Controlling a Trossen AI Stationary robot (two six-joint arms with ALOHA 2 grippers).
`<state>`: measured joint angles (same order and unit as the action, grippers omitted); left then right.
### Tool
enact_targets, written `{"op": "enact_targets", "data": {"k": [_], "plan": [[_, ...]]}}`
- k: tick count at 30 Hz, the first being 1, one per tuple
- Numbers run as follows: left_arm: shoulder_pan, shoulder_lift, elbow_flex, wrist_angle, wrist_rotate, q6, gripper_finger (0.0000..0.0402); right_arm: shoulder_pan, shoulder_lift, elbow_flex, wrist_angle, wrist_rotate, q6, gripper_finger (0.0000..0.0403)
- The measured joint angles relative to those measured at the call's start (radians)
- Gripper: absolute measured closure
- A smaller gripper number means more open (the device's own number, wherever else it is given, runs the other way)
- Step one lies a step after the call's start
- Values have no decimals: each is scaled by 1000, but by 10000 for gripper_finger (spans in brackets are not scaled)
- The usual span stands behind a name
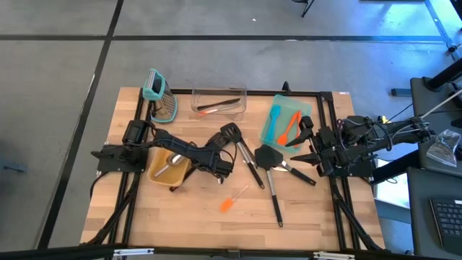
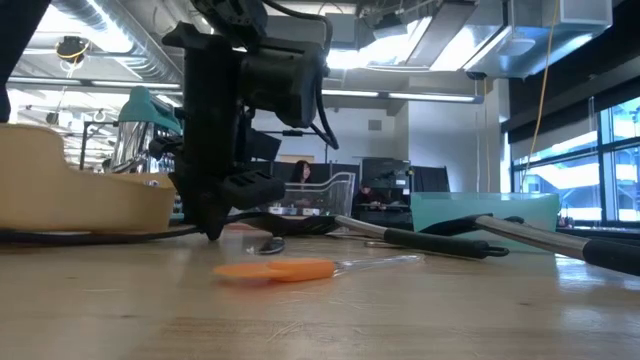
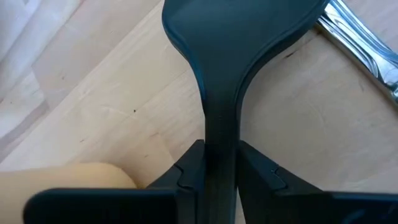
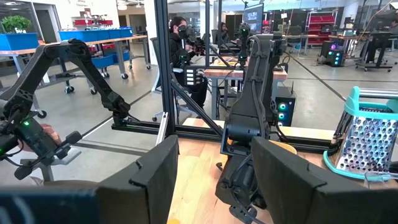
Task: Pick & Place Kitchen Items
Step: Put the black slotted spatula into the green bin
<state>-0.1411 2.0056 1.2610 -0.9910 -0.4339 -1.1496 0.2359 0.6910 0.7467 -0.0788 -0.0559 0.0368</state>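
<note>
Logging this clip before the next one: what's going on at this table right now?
The left hand is down at the middle of the wooden table, its fingers closed around the handle of a black turner lying flat on the wood. The right hand waits open at the table's right edge, holding nothing. Other utensils lie loose; an orange spatula sits nearer the front edge.

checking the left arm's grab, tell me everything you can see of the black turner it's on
The black turner looks like matte dark plastic: a broad head narrowing to a slim neck and handle. In the left wrist view the left gripper has its jaws on either side of that neck, touching it. It lies flat on the wooden table near the middle, head pointing away from the left arm. Whether the head is slotted is hidden.
</note>
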Motion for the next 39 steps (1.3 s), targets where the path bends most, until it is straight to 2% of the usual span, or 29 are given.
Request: {"op": "enact_targets", "data": {"k": [7, 10, 11, 20, 25, 39], "plan": [[0, -41, -5, -2, 27, 2, 343, 0, 0, 0, 0, 0, 0, 196], [-2, -76, -5, 1, 29, 1, 387, 0, 0, 0, 0, 0, 0, 196], [-4, -84, -4, 13, 38, -5, 390, 0, 0, 0, 0, 0, 0, 196], [-20, -147, -3, 134, 90, 11, 390, 0, 0, 0, 0, 1, 0, 196], [-22, -157, -3, 132, 103, 11, 390, 0, 0, 0, 0, 1, 0, 196], [-45, -157, -3, 135, 289, 35, 390, 0, 0, 0, 0, 3, 0, 196]]}}
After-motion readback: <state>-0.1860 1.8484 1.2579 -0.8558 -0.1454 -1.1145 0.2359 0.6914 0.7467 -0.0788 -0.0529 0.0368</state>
